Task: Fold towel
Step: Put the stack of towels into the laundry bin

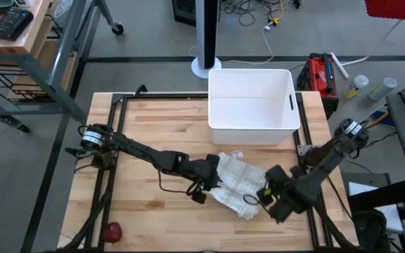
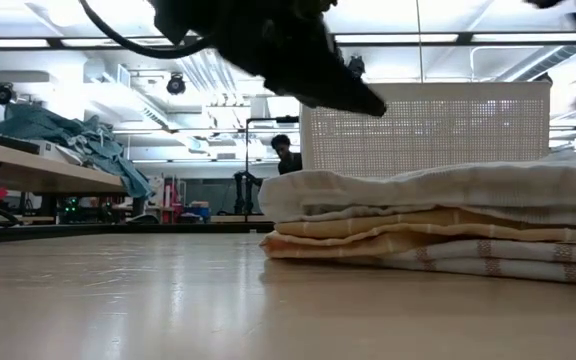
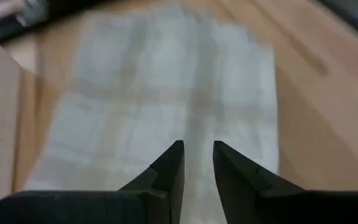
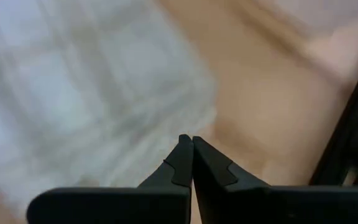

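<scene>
The right gripper, fingers pressed together on nothing, hovers at the folded towel's near right edge; the left gripper, fingers slightly apart and empty, reaches over its left side, before the white bin

Workshop, red toolbox, floor cables, ceiling spotlights

The high view looks straight down on the whole table, the low view looks level across it close to the towel, and each wrist view hangs close above that same towel, which all four share.
</scene>
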`<state>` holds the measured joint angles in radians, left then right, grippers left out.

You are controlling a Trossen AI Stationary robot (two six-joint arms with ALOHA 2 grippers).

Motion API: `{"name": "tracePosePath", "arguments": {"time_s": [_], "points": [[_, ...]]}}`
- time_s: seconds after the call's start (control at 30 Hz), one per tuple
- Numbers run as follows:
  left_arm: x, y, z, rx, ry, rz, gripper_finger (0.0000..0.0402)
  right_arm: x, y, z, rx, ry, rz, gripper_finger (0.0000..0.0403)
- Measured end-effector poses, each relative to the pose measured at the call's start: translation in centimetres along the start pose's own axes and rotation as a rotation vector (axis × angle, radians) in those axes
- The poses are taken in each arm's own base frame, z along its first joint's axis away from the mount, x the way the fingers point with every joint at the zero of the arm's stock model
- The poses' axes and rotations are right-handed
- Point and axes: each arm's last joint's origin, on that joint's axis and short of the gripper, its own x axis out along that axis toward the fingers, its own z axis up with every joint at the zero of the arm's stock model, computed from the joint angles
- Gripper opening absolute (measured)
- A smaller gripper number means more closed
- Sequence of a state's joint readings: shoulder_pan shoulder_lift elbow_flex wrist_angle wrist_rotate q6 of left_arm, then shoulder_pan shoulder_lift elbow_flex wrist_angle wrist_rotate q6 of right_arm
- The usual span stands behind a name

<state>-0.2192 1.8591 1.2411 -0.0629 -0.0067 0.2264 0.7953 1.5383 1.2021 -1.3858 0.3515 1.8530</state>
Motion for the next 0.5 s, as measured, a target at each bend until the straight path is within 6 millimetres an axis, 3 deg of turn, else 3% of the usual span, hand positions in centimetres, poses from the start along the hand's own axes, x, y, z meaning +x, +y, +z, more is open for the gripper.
{"name": "tracePosePath", "arguments": {"time_s": [0.2,0.33,0.5], "points": [[0.3,0.0,-0.2,-0.058,-0.155,0.032,0.0076,1.2,-0.3,3.5,-0.064,-0.11,-0.022,0.0],[0.6,-0.4,-1.4,-0.052,-0.141,0.01,0.0076,2.5,0.1,5.2,-0.089,-0.1,-0.044,0.0],[1.1,-0.8,-3.5,-0.066,-0.086,-0.015,0.0076,5.1,1.1,6.0,-0.115,-0.073,-0.02,0.0]]}}
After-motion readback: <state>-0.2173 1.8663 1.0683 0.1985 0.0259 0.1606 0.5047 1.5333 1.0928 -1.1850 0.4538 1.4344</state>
